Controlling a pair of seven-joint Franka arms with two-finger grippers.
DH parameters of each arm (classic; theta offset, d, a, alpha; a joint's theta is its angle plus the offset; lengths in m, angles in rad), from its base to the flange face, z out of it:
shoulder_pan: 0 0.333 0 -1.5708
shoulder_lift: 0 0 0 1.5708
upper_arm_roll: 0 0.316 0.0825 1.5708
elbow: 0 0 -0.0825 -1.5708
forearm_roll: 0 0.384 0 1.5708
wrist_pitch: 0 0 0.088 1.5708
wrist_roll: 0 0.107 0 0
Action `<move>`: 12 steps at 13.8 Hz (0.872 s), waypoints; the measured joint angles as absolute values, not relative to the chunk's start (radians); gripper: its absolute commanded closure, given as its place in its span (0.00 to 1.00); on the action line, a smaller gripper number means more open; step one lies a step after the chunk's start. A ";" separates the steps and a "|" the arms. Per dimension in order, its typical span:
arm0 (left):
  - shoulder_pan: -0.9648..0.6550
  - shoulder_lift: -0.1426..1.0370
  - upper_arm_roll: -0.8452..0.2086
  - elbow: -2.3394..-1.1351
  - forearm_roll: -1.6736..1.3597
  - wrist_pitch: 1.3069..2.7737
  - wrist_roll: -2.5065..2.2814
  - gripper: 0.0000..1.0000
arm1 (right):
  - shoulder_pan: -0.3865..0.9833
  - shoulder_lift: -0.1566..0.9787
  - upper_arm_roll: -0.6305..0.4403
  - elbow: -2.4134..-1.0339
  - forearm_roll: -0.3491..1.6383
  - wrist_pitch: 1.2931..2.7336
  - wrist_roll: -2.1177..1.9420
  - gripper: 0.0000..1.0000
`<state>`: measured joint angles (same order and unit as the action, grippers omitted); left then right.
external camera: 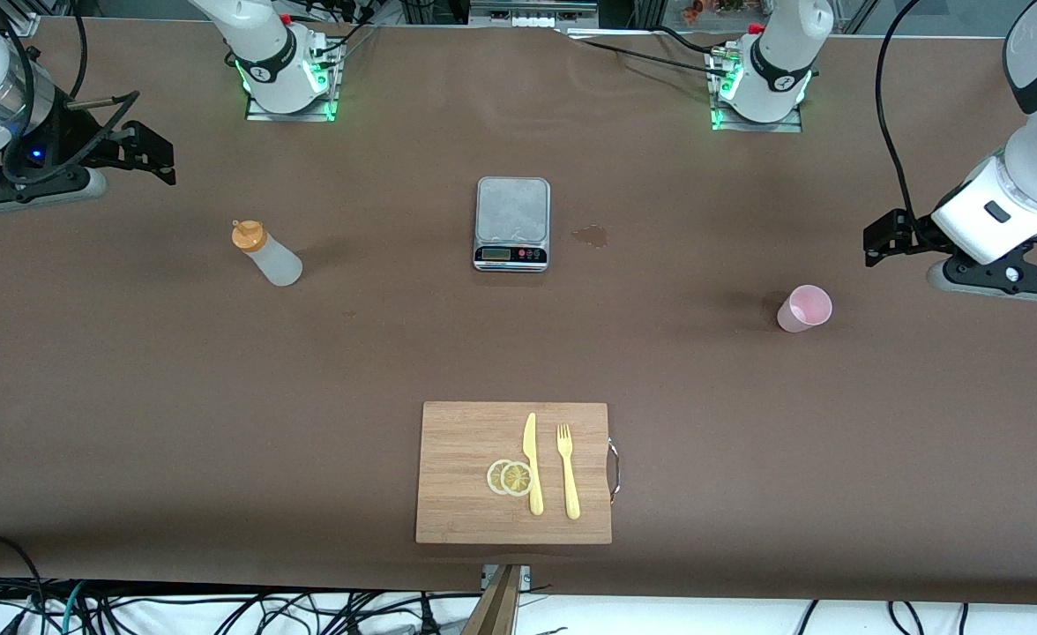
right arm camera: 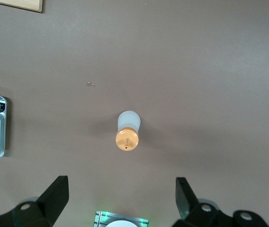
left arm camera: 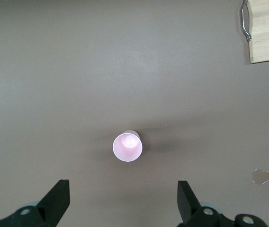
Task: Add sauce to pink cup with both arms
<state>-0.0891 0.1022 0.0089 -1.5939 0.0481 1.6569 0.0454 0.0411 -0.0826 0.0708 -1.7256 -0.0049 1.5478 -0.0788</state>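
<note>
Both grippers hang with fingers spread wide and empty: the left gripper [left arm camera: 123, 198] over the bare brown table [external camera: 130, 370] above the one pink cup [external camera: 804, 309], which stands upright toward the left arm's end, and the right gripper [right arm camera: 121, 196] above the one sauce bottle [external camera: 267, 254], upright toward the right arm's end. Between them sits one grey scale [external camera: 511, 222] with a small stain [external camera: 591, 235] beside it. Nearer the front camera one wooden board [external camera: 466, 441] carries one knife [external camera: 533, 463], one fork [external camera: 568, 470] and two lemon slices [external camera: 510, 477]; cables [external camera: 219, 608] trail below the table's edge.

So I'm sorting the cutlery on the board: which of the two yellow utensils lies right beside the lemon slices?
The knife. It lies against the lemon slices on the cutting board, while the fork lies beside the knife, toward the board's metal handle.
</note>
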 measured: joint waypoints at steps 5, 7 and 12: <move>-0.091 0.105 0.009 -1.580 0.048 1.657 0.046 0.00 | 0.039 -0.082 0.064 -1.725 -0.005 1.548 -0.078 0.00; -0.095 0.110 0.007 -1.578 0.048 1.657 0.047 0.00 | 0.039 -0.083 0.064 -1.725 -0.005 1.548 -0.078 0.00; -0.099 0.127 -0.002 -1.561 0.048 1.657 0.047 0.00 | 0.039 -0.082 0.064 -1.725 -0.005 1.548 -0.078 0.00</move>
<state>-0.0989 0.1267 -0.0025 -1.5608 0.0481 1.6569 0.0466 0.0391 -0.0825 0.0639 -1.7245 -0.0049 1.5478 -0.0780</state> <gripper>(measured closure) 0.000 0.000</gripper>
